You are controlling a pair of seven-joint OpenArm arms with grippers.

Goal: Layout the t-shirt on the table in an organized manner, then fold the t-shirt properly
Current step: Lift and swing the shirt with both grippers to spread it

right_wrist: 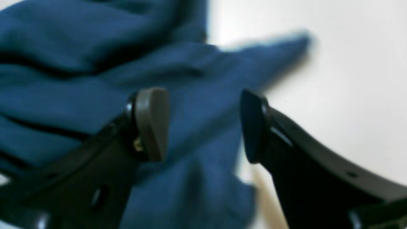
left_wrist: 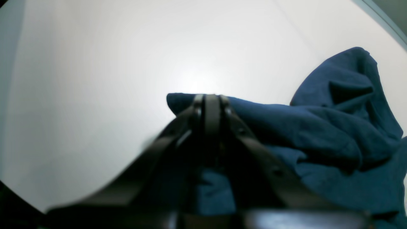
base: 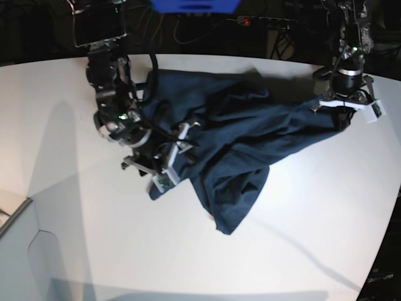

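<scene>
The dark navy t-shirt (base: 232, 138) lies crumpled across the middle of the white table (base: 94, 219). My left gripper (base: 341, 119) is at the far right, shut on an edge of the t-shirt (left_wrist: 318, 127); in the left wrist view its closed fingertips (left_wrist: 211, 98) pinch the cloth, which trails off to the right. My right gripper (base: 182, 141) is at the shirt's left side, low over the cloth. In the right wrist view it is open (right_wrist: 203, 125), with bunched folds of the t-shirt (right_wrist: 79, 95) between and under its pads.
The table's curved edge (base: 388, 207) runs down the right side. A blue box (base: 194, 5) and cables sit in the dark behind the table. A lower grey surface (base: 12, 219) shows at the left front corner.
</scene>
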